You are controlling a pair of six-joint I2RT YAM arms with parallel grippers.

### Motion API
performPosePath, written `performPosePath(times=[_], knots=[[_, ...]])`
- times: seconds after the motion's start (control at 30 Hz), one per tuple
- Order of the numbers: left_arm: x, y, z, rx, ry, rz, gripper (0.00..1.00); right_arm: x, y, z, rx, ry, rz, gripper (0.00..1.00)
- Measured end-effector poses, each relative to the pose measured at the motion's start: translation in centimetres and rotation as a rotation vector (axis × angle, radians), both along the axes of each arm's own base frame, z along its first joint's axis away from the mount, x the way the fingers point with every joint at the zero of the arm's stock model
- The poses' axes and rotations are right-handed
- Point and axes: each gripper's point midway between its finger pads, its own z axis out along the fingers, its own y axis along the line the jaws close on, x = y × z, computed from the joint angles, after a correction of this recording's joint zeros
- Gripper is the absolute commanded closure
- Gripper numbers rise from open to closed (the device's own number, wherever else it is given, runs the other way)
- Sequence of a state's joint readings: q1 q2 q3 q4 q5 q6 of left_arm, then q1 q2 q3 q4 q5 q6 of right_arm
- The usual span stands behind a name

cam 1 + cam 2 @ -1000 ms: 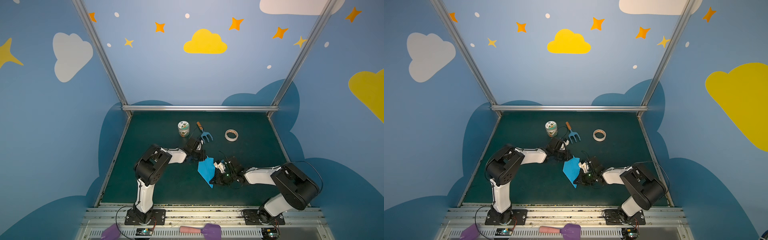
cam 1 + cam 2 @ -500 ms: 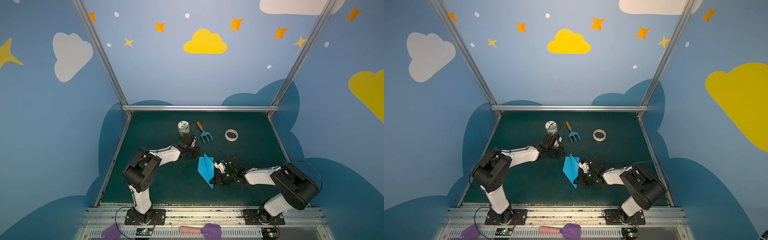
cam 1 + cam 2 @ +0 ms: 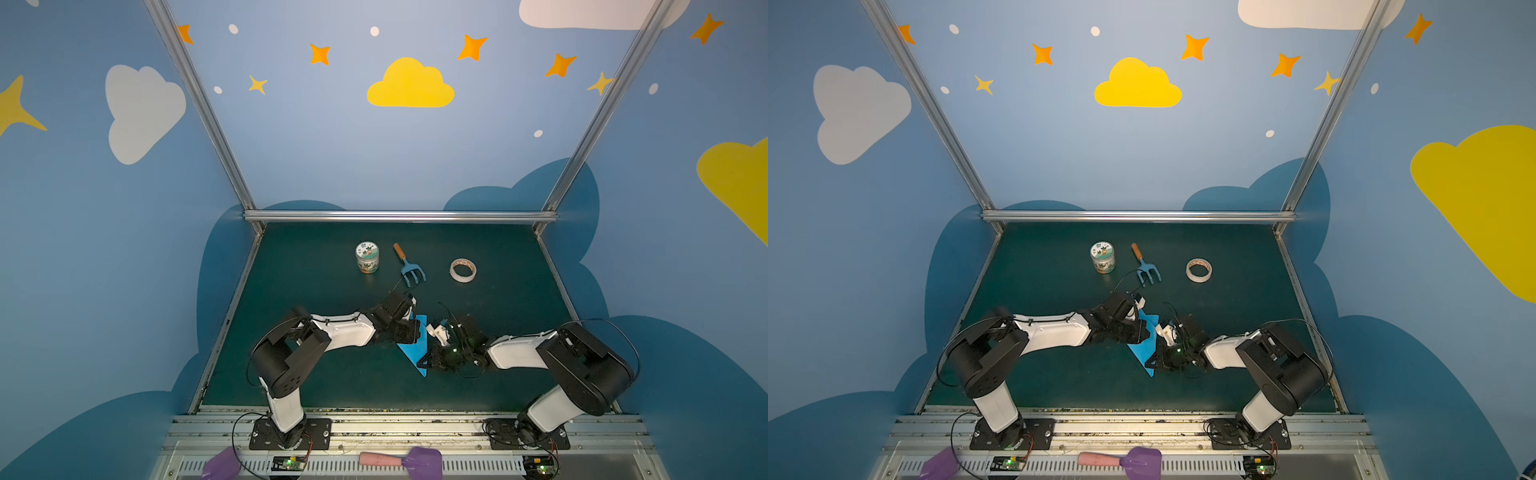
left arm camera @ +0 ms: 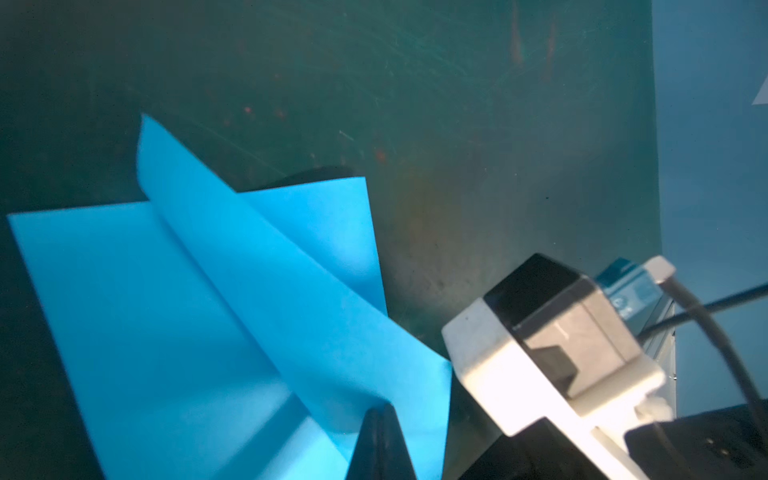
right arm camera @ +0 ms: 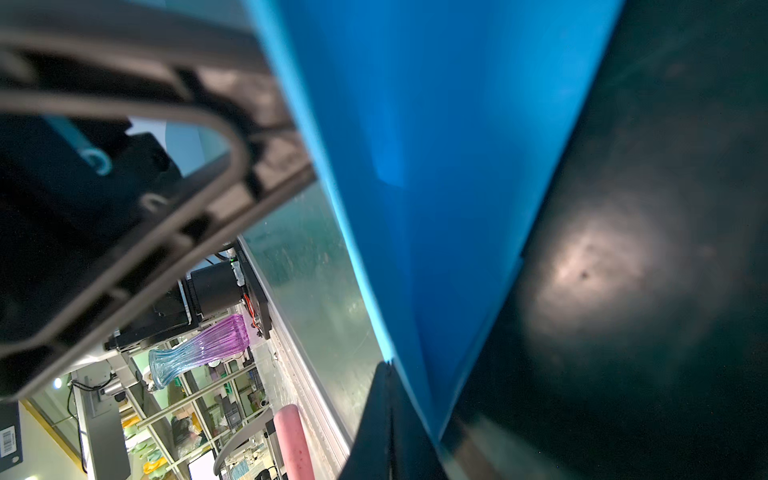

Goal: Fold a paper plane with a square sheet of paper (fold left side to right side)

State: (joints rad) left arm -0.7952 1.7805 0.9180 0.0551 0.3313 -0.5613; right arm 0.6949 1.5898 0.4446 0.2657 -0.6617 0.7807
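The square sheet of paper point(image 3: 419, 351) point(image 3: 1142, 351), bright sky-blue, lies creased into a pointed triangle mid-mat between both arms. In the left wrist view the sheet of paper point(image 4: 166, 324) has one flap point(image 4: 266, 266) curling up off the flat layer. My left gripper point(image 4: 380, 411) is shut, its tips pressed against the foot of that flap; in a top view the left gripper point(image 3: 410, 333) sits over the paper's left edge. My right gripper point(image 5: 387, 368) is shut beside the paper point(image 5: 436, 166), tips touching its edge near the pointed near end; in a top view the right gripper point(image 3: 422, 365) shows there.
A small labelled jar point(image 3: 367, 257), a blue fork with wooden handle point(image 3: 411, 272) and a tape roll point(image 3: 463, 270) stand in a row at the back of the green mat point(image 3: 316, 374). The right arm's wrist camera housing point(image 4: 552, 345) hangs close to my left gripper.
My left gripper drew back to the left off the paper, then came back onto its left edge. The paper keeps about the same outline, its left part now hidden by that gripper. The right gripper stayed put.
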Motion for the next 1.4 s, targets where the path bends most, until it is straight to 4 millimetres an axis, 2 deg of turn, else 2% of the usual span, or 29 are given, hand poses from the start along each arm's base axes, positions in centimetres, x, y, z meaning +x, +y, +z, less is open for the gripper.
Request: performPosePath(times=[0.37, 0.47, 0.6, 0.7, 0.8, 1.1, 1.4], knots=[[-0.1, -0.2, -1.9, 0.032, 0.021, -0.015, 0.96, 0.1, -0.1, 0.4, -0.022, -0.008, 0.006, 1.00], [0.0, -0.2, -1.9, 0.031, 0.017, -0.014, 0.96, -0.2, -1.0, 0.8, -0.064, -0.011, 0.001, 1.00], [0.0, -0.2, -1.9, 0.030, 0.014, -0.013, 0.96, -0.4, -2.2, 2.2, -0.116, -0.031, -0.007, 1.00], [0.0, -0.2, -2.0, 0.027, 0.012, -0.013, 0.96, 0.1, -2.1, 3.7, -0.121, -0.064, -0.003, 1.00], [0.0, -0.2, -2.0, 0.025, 0.009, -0.013, 0.96, 0.4, -2.1, 4.1, -0.133, -0.076, 0.002, 1.00], [0.0, -0.3, -2.0, 0.023, 0.004, -0.011, 0.97, -0.5, -2.6, 2.4, -0.201, -0.035, 0.020, 1.00], [-0.1, -0.3, -1.9, 0.021, -0.002, -0.012, 0.96, -0.6, -2.8, 0.6, -0.240, -0.002, 0.021, 1.00]])
